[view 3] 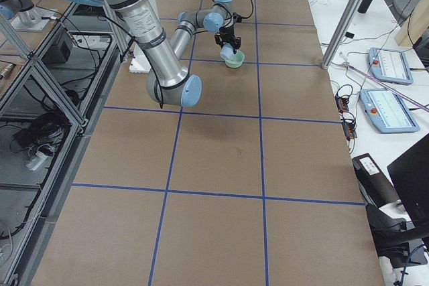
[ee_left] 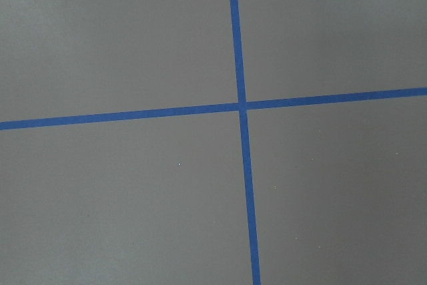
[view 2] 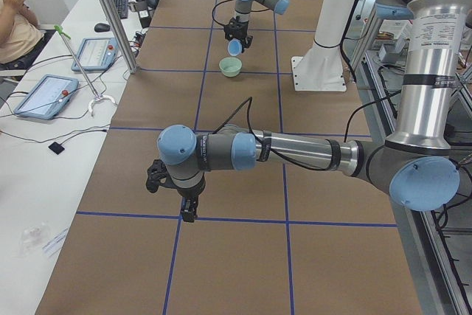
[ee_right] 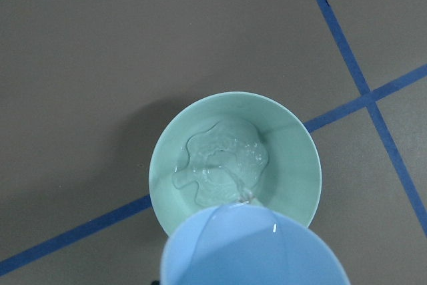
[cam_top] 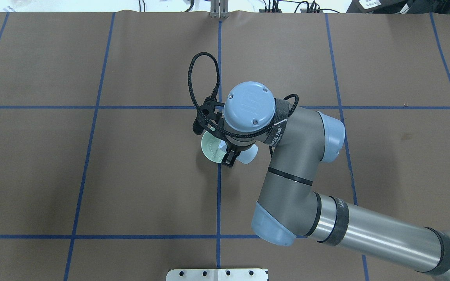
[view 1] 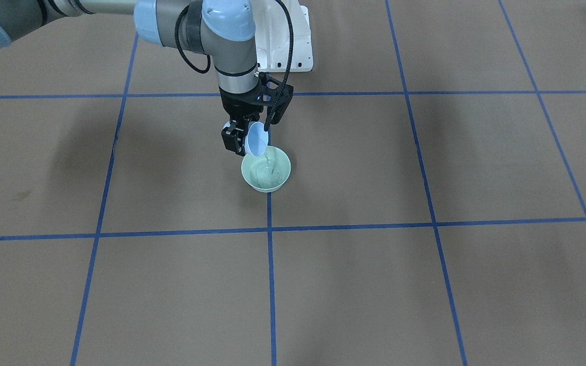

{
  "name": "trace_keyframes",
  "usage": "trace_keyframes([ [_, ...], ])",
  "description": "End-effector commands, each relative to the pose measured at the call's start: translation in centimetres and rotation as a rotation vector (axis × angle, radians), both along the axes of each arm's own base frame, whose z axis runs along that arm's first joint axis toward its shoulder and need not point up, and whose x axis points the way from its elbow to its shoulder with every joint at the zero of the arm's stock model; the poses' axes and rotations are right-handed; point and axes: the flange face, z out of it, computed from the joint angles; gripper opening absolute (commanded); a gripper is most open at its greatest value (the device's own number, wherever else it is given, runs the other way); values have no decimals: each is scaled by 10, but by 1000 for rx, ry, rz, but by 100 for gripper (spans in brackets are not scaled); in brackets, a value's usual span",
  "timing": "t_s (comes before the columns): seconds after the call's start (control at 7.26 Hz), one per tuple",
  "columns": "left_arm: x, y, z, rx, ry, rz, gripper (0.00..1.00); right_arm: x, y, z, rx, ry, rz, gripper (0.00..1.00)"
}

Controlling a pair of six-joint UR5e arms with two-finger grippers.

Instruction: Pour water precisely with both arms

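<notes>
Brown-paper table (cam_top: pixel 53 175), blue tape grid (ee_left: pixel 240 105). Mid-table: right arm (cam_top: pixel 287 164) reaching in, right gripper (view 1: pixel 242 142) clamped on pale-blue cup (view 1: pixel 258 142), which is tipped over green bowl (ee_right: pixel 303 145). Well apart: left arm (view 2: pixel 295 153) low over bare table, left gripper (view 2: pixel 189 212) pointing down, cannot tell how wide it stands. The bowl sits on a tape line. Thin stream of water (ee_right: pixel 223 161) off the cup's lip, rippled pool in the bowl's bottom

Clear water (ee_right: pixel 223 161) streams from tilted blue cup (ee_right: pixel 253 251) into green bowl (ee_right: pixel 297 165); right arm (cam_top: pixel 287 168) above.
</notes>
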Motion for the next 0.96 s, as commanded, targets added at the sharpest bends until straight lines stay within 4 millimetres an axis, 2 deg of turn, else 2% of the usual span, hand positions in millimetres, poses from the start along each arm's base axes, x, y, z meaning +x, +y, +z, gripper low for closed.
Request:
trace_keyframes([
  [0.0,0,0,0,1,0,0,100,0,0,0,6,-2,2,0],
  [0.28,0,0,-1,2,1,0,100,2,-1,1,29,-59,15,0],
  [0.55,0,0,0,1,1,0,100,6,0,15,34,-147,46,0],
  [0.83,0,1,0,4,1,3,100,10,-1,8,-21,-239,126,0],
])
